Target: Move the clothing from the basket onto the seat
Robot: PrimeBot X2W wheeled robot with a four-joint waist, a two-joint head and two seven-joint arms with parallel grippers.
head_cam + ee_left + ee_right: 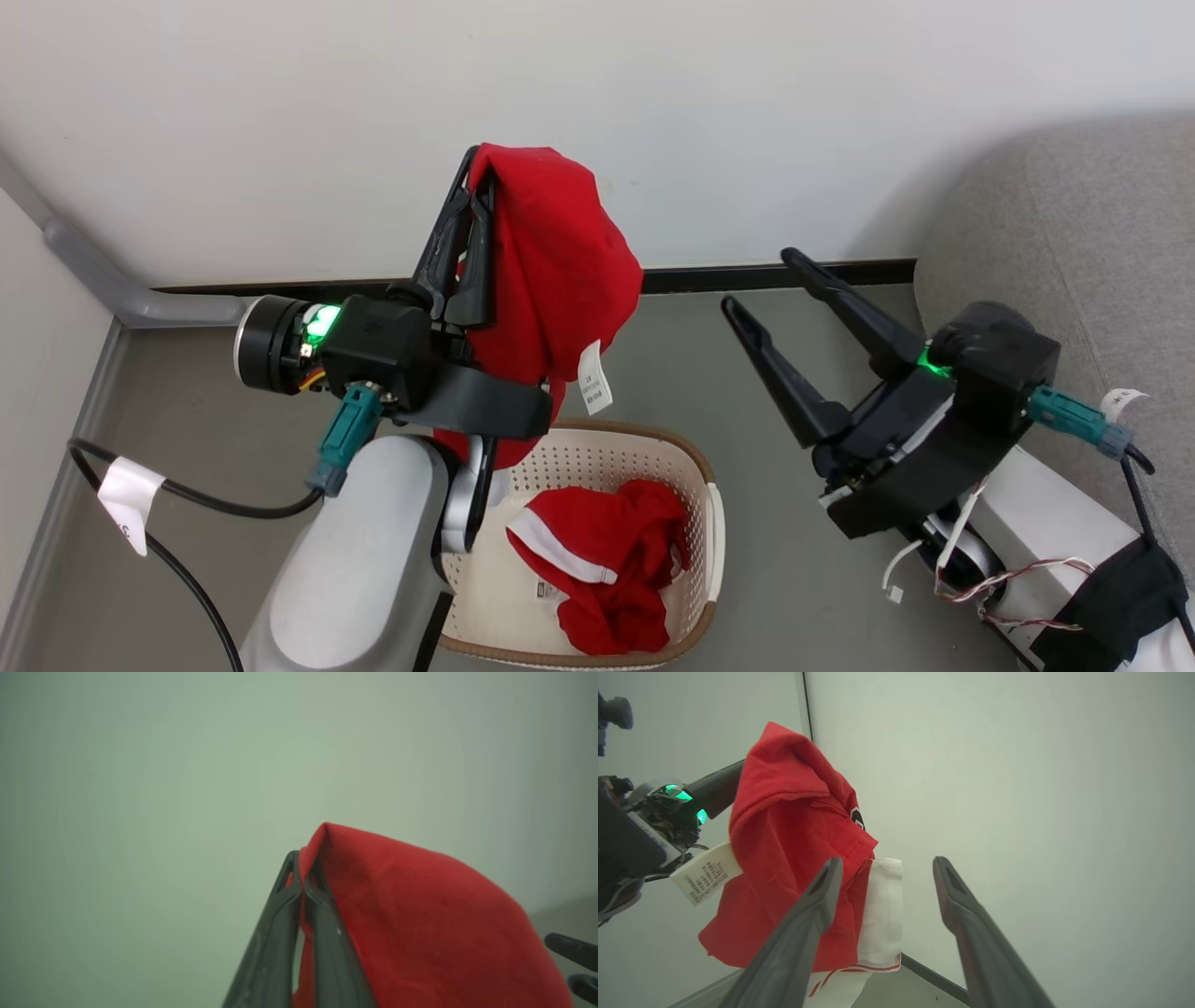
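Clothing held up by left gripper; second garment in basket

Head view. The left gripper points up toward the wall, its two dark fingers pressed together on a fold at the top of the red clothing. The fabric drapes down the right side of the fingers and hangs clear above the basket's far left corner. A white tag dangles from its lower edge. The second garment, red with a white band, lies crumpled on the basket's inside bottom, toward the near right. The basket stands on the grey floor. The right gripper hovers to the right of the basket, fingers spread wide with nothing between them, well apart from the hanging fabric. The seat, light grey, lies at the far right, beyond the right gripper.

Left wrist view. Both fingers meet at the tips, with a ridge of red cloth pinched between them. The rest of the fabric falls away to the right. The pale wall lies behind. Two dark fingertips of the right gripper show at the lower right edge.

Right wrist view. The right gripper's fingers stand apart and empty. Past them the red clothing hangs from the left gripper, showing a white panel with thin red stripes at its lower end and the printed tag on its left side. The left finger overlaps the fabric in this picture.
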